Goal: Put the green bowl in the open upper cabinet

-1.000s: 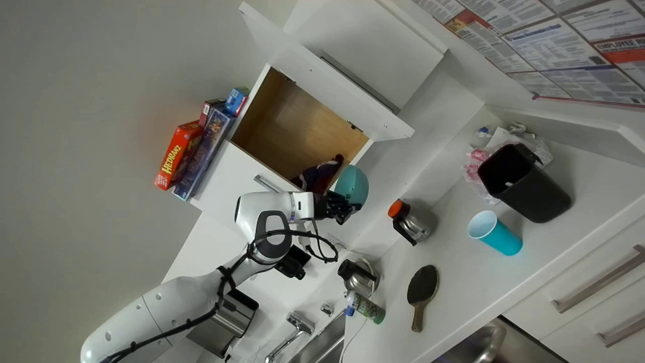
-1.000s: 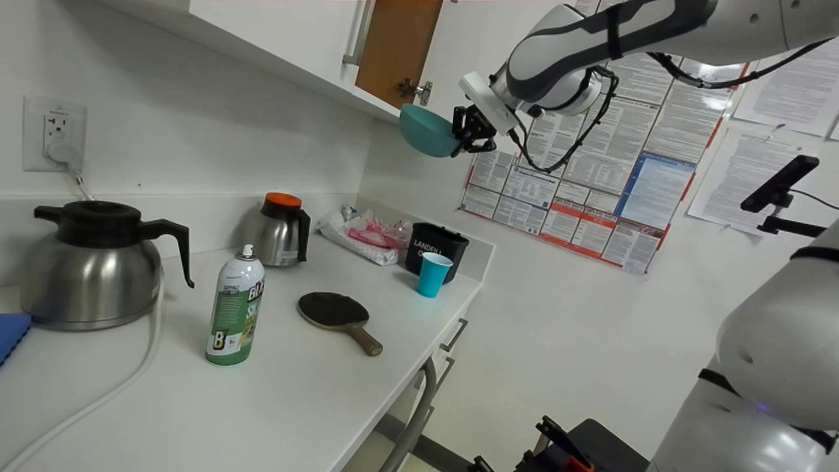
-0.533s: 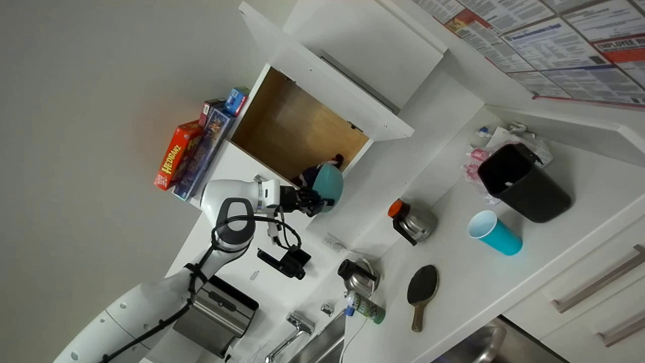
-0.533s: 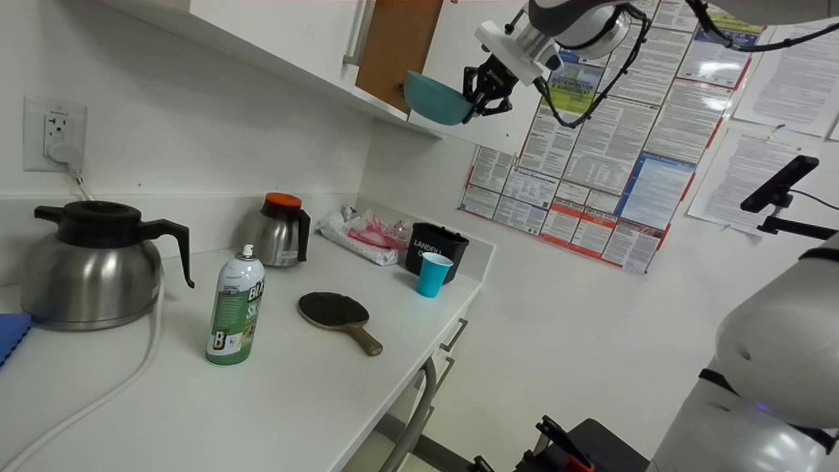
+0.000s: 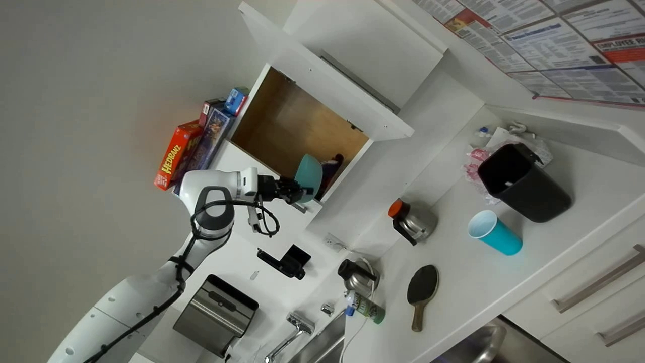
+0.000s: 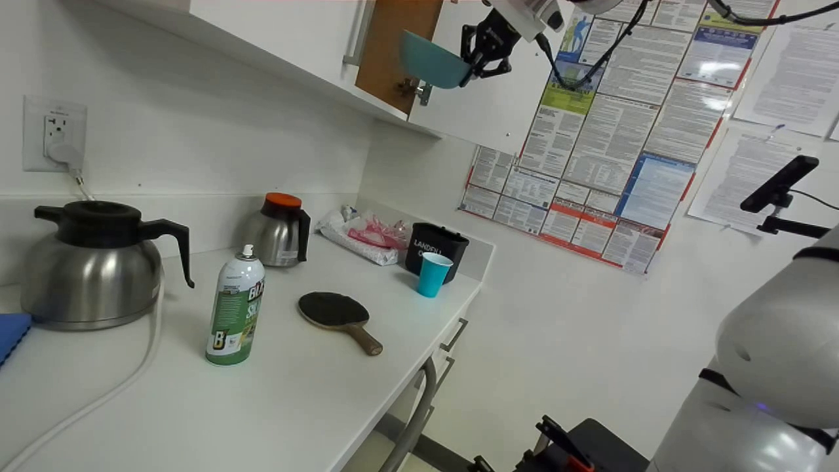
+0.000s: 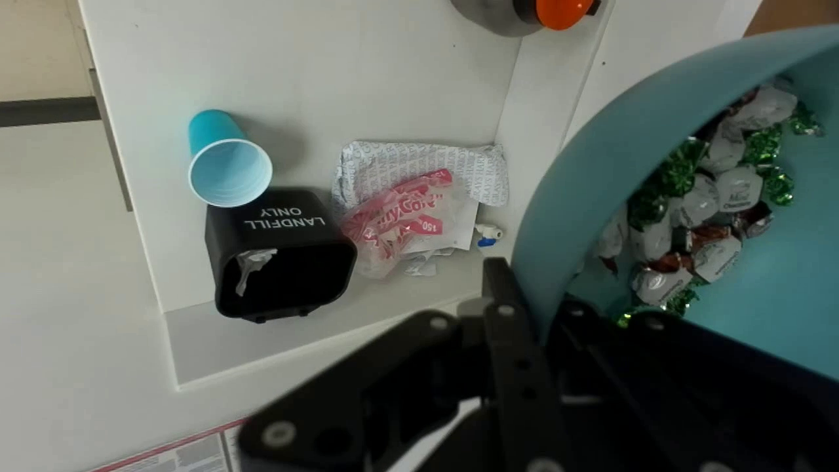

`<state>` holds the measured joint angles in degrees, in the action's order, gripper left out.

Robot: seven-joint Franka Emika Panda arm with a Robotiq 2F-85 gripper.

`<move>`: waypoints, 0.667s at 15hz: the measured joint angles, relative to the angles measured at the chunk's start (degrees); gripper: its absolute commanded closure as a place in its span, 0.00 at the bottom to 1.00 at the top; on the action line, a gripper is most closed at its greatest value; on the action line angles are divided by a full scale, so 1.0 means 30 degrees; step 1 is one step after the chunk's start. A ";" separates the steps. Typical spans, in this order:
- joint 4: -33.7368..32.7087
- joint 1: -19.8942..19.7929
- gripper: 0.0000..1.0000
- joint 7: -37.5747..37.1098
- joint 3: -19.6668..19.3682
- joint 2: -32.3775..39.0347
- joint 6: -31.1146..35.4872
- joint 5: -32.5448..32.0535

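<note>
The green bowl (image 5: 308,177) is held up at the opening of the open upper cabinet (image 5: 292,118). In an exterior view the bowl (image 6: 431,60) is slightly tilted, above the level of the cabinet's bottom edge, overlapping its tan side wall (image 6: 392,56). I cannot tell whether any of it is inside. My gripper (image 5: 304,194) is shut on the bowl's rim; it also shows there (image 6: 468,73). In the wrist view, the fingers (image 7: 534,314) pinch the bowl's wall (image 7: 593,154). Several wrapped candies (image 7: 695,210) lie in the bowl.
A dark object with red (image 5: 332,169) sits inside the cabinet by the bowl. The white cabinet door (image 5: 342,80) stands open. Board game boxes (image 5: 176,156) lie on top. Below, the counter holds carafes (image 6: 278,229), a spray can (image 6: 237,308), a paddle (image 6: 335,311), a light-blue cup (image 6: 434,274) and a black bin (image 7: 282,262).
My gripper has raised the bowl from around the cabinet's bottom edge to in front of its opening. The bowl stays in the grip. The cabinet and counter things have not moved.
</note>
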<state>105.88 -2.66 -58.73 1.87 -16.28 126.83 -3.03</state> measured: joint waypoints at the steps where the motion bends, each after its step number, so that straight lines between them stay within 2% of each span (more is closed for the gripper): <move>1: -0.0541 0.0011 0.99 -0.0001 0.0196 0.0376 -0.0118 0.0000; 6: -0.3303 0.0187 0.99 -0.0049 0.0967 0.2980 -0.0150 -0.0309; 10: -0.5479 0.0385 0.99 -0.0370 0.0965 0.5421 -0.0147 -0.1028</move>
<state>89.44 -1.51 -59.84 4.76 -0.02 126.39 -6.11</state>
